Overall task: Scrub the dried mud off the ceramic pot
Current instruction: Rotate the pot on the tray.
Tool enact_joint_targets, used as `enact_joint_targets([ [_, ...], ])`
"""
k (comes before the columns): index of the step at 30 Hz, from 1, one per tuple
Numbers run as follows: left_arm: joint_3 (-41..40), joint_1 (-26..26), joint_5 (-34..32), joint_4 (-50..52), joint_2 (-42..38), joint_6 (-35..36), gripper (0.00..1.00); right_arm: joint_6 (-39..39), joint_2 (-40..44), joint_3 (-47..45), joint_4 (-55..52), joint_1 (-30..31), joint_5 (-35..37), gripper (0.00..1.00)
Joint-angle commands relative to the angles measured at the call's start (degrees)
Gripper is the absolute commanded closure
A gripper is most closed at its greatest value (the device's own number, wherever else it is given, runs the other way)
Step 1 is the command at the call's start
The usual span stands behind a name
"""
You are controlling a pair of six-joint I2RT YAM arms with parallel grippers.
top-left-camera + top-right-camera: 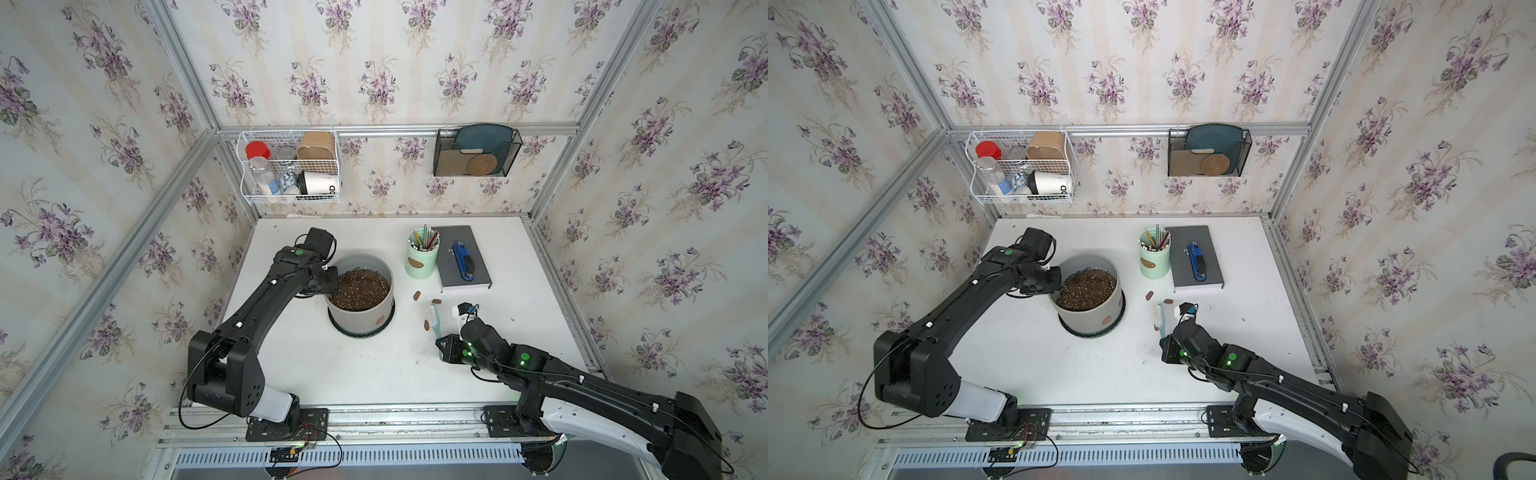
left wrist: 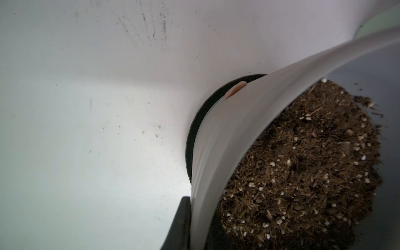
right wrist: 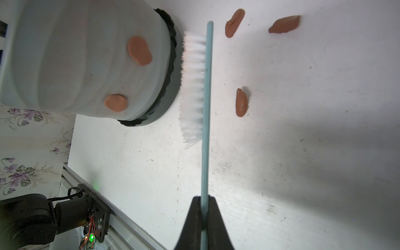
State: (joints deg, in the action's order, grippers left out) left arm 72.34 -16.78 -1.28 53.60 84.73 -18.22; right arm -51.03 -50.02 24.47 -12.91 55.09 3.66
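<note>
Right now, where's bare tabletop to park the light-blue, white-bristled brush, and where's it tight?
Free: the wide white patch between the light-grey ceramic pot and the front aluminium rail; also the strip between the grey notebook and the right wall. Crowded: between pot and notebook, where reddish-brown dried mud blobs lie beside the brush held in the right gripper.

Left arm (image 1: 257, 303): extended forward, wrist angled down.
Left gripper (image 1: 329, 281): clamped over the wall of the ceramic pot (image 1: 357, 321).
Right arm (image 1: 582, 386): low, reaching forward.
Right gripper (image 3: 202, 208): pinching the handle of a brush (image 3: 206, 104), bristles beyond its tips.
</note>
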Motion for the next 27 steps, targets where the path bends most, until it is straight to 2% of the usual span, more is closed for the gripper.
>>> enact_joint_targets([
  [1, -0.51, 0.01, 5.03, 0.90, -1.35, -0.35, 0.87, -0.53, -1.17, 0.08, 2.76, 0.18, -0.22, 1.00],
  [3, -0.62, -0.10, 5.40, 0.04, -1.32, -0.47, 0.76, -0.53, -2.22, 0.42, 3.21, 0.19, -0.42, 1.00],
  [6, 0.88, 0.02, 5.54, -1.12, -0.02, -0.07, 0.70, -0.35, -3.86, 1.23, 3.75, 0.57, -0.72, 1.00],
  [13, 3.64, -0.02, 3.87, -2.82, 3.43, 0.96, 0.66, -0.06, -6.84, 2.45, 3.93, 1.58, -0.19, 1.00],
  [20, 2.39, 0.00, 3.25, -2.45, 4.41, 1.93, 0.74, 0.34, -10.20, 4.84, 4.38, 2.12, 0.76, 1.00],
  [27, 1.35, 0.03, 3.45, -2.01, 3.90, 2.45, 0.99, 2.79, -18.31, 9.88, 4.73, 1.68, 0.78, 1.00],
])
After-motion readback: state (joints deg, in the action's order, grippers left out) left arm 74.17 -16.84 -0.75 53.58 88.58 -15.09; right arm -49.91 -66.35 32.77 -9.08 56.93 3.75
